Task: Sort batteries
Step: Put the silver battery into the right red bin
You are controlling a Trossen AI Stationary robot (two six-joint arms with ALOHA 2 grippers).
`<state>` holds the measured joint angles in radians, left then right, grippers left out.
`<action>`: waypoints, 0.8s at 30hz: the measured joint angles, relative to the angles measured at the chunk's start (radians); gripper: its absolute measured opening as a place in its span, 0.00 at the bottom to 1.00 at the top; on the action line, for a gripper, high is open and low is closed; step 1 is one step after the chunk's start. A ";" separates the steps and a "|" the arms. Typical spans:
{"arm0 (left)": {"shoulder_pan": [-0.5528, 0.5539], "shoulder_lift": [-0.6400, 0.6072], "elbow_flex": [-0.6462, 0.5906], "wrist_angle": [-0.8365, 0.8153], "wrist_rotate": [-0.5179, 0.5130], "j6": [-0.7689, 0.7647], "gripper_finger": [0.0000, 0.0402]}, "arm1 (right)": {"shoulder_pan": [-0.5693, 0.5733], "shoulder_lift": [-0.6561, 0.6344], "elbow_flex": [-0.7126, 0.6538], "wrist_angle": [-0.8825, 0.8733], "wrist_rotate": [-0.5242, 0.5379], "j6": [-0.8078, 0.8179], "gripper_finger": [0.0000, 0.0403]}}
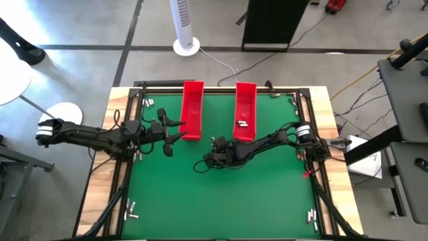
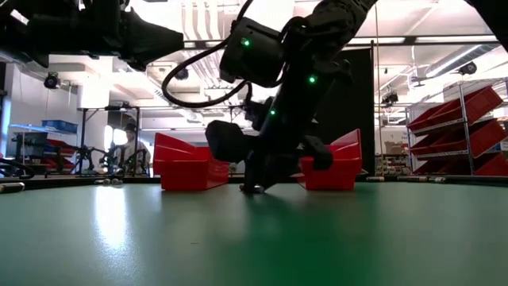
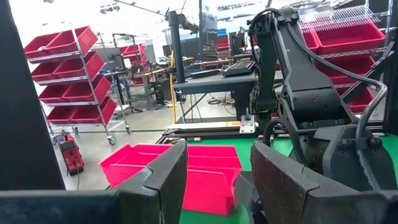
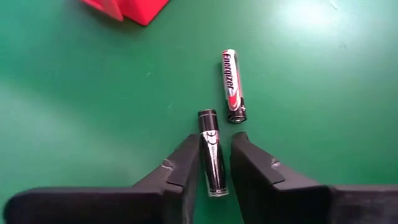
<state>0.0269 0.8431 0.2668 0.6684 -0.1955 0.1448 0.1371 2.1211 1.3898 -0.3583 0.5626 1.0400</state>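
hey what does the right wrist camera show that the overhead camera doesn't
Only the right wrist view shows two batteries lying on the green mat: a dark battery between the right gripper's fingers, and an Energizer battery lying free just beyond it.

Only the high view shows both red trays, the left gripper open beside the left-hand tray, and small batteries near the table corners.

Both show the green mat and the right gripper low over it.

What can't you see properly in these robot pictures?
- High view: batteries on the mat, too small and hidden under the right end effector.
- Low view: right arm hides the right red tray's middle.
- Right wrist view: left red tray cut off by edge.
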 joint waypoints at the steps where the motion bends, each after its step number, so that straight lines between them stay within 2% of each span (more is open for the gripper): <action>1: 0.000 0.000 0.000 0.002 0.000 0.000 0.39 | 0.000 0.000 0.000 -0.002 -0.008 -0.004 0.17; 7: 0.000 -0.001 0.000 0.025 0.002 -0.020 0.39 | 0.002 0.000 0.001 -0.030 -0.035 -0.004 0.08; 12: 0.000 -0.001 0.000 0.033 0.010 -0.043 0.39 | 0.006 0.000 0.002 -0.048 -0.068 0.014 0.07; 21: 0.000 -0.016 0.000 0.103 0.207 -0.082 0.39 | 0.018 -0.004 0.003 -0.065 -0.102 0.130 0.07; 24: 0.000 -0.024 0.000 0.103 0.232 -0.087 0.39 | 0.031 -0.003 0.033 -0.111 -0.102 0.132 0.07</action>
<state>0.0265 0.8187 0.2668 0.7718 0.0368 0.0581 0.1684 2.1184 1.4230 -0.4696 0.4610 1.1716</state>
